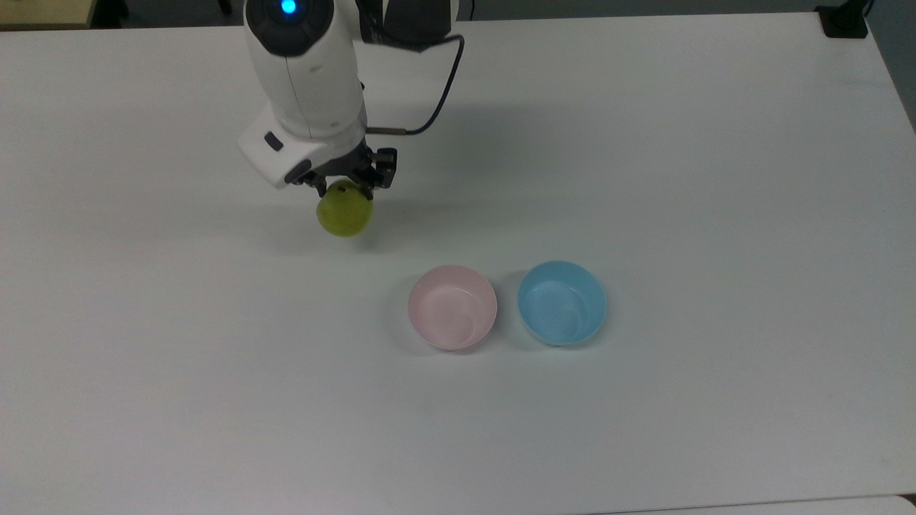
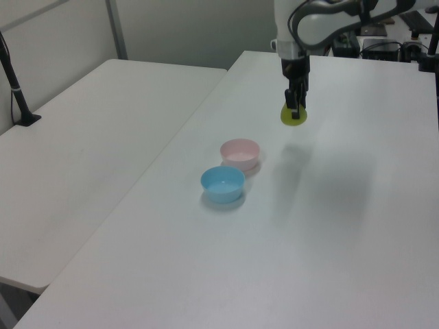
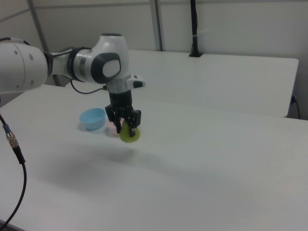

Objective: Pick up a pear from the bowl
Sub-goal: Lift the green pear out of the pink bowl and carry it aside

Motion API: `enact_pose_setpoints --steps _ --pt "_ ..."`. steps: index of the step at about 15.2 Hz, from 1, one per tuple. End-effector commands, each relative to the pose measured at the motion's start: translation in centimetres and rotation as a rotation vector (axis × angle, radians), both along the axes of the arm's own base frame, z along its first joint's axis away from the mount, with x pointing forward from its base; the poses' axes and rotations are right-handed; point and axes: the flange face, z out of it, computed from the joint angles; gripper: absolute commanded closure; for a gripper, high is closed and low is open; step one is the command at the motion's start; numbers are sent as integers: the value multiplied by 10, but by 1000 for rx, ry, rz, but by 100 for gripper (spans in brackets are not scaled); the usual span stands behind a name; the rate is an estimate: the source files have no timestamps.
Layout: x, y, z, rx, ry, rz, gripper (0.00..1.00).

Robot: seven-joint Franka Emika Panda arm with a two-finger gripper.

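White robot arm's black two-finger end effector (image 1: 348, 187) is clamped on the small yellow-green speckled pear (image 1: 345, 213), gripping it near the narrow stem end, the rounded body hanging below the fingers. Pear is held up off the white counter (image 1: 644, 179), with a faint shadow on the surface under it. In the left view the end effector (image 2: 293, 112) points straight down with the pear (image 2: 294, 116) at its tip; in the right view the pear (image 3: 129, 134) hangs clear above the counter, the end effector (image 3: 124, 124) closed around its top.

Small round pale pink plastic bowl (image 1: 452, 307) sits on the counter, well apart from the pear, toward the top view's lower right of it. Nothing inside it. Small round light blue plastic bowl (image 1: 562, 302) stands just beside the pink one, on the top view's right, rims near each other with a narrow gap between them. Also holds nothing.

In the left view the pink bowl (image 2: 240, 153) is behind the blue bowl (image 2: 223, 184). In the right view the blue bowl (image 3: 92, 118) is on the right view's left, and the pink bowl (image 3: 113, 129) is mostly hidden behind the end effector.

Black cable (image 1: 436, 93) loops from the arm's wrist over the counter. A second white counter (image 2: 89, 137) stands alongside in the left view.
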Motion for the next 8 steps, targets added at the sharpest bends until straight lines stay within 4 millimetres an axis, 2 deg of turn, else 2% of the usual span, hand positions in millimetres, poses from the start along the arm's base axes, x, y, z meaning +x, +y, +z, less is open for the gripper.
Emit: enact_pose_setpoints --steps 1,3,5,6,8 --pt "4 2 -27 -22 1 24 53" --pt "9 3 -44 -27 0 22 50" --pt "10 4 -50 -29 0 22 45" --pt "10 4 -51 -36 2 25 38" --pt "10 4 -57 -53 15 34 10"
